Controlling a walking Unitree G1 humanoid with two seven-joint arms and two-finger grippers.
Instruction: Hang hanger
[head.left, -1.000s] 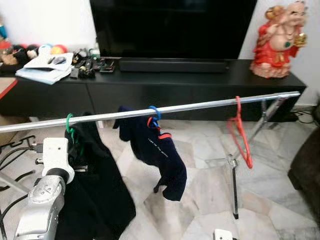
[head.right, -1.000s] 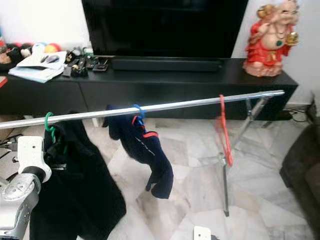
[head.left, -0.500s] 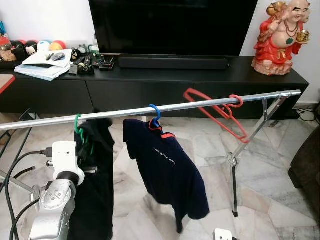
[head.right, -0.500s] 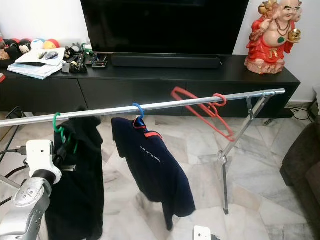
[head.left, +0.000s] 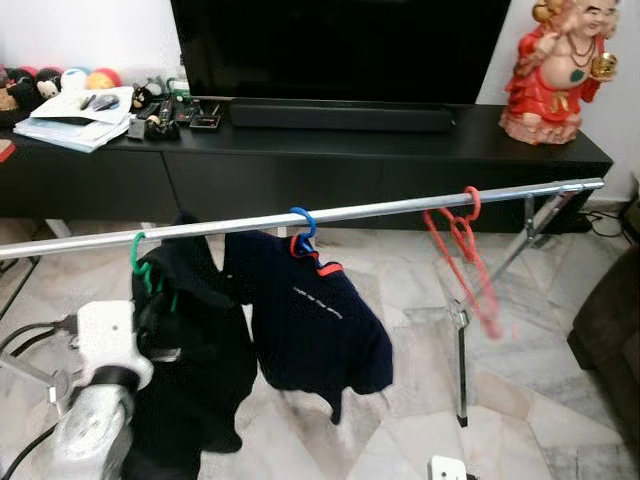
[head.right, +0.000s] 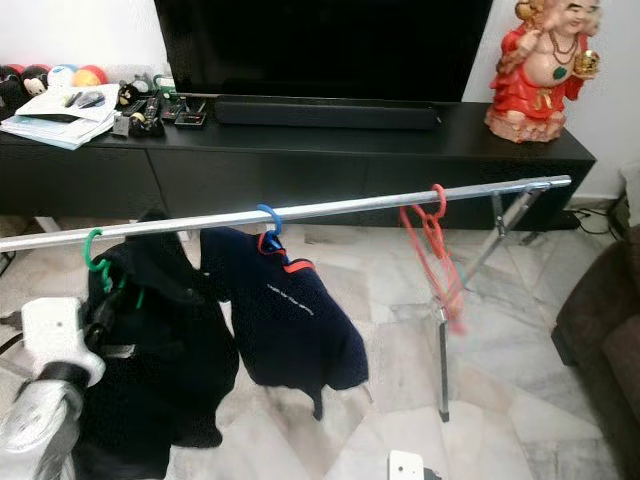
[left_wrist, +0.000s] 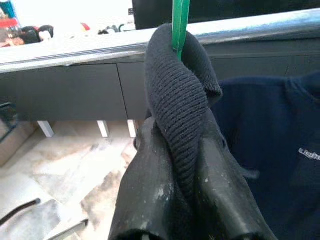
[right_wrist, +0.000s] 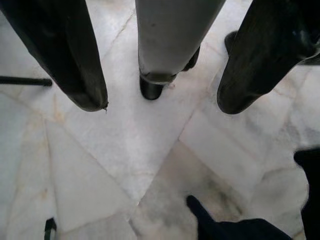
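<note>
So in the left eye view, the green hanger (head.left: 141, 262) is still in front of the silver rail (head.left: 400, 208) at the left of the frame, with a black garment (head.left: 195, 350) drooping off it, and the left gripper (head.left: 158, 318) sits right below the hook, tucked into the cloth. Further along the rail there's a blue hanger (head.left: 303, 226) carrying a navy shirt (head.left: 315, 320), then an empty red hanger (head.left: 462, 250), blurred, toward the right end. Right eye view is the same scene; open floor (head.right: 520, 400) on the right, a sofa edge (head.right: 600, 350) at the far right, and the black TV cabinet (head.right: 300, 150) close behind the rail, so I'd say the free room is toward the camera and downward. Left wrist view: the two black fingers (left_wrist: 150, 200) are pinched narrow on the knitted collar right under the green hook. My guess is the plastic hanger is light and stiff while the fabric is soft and floppy, so gripping at the neck under the hook makes sense; letting go shouldn't need much clearance. Right wrist view: right gripper (right_wrist: 160, 100) hangs idle with fingers spread wide over the marble, holding nothing.
</note>
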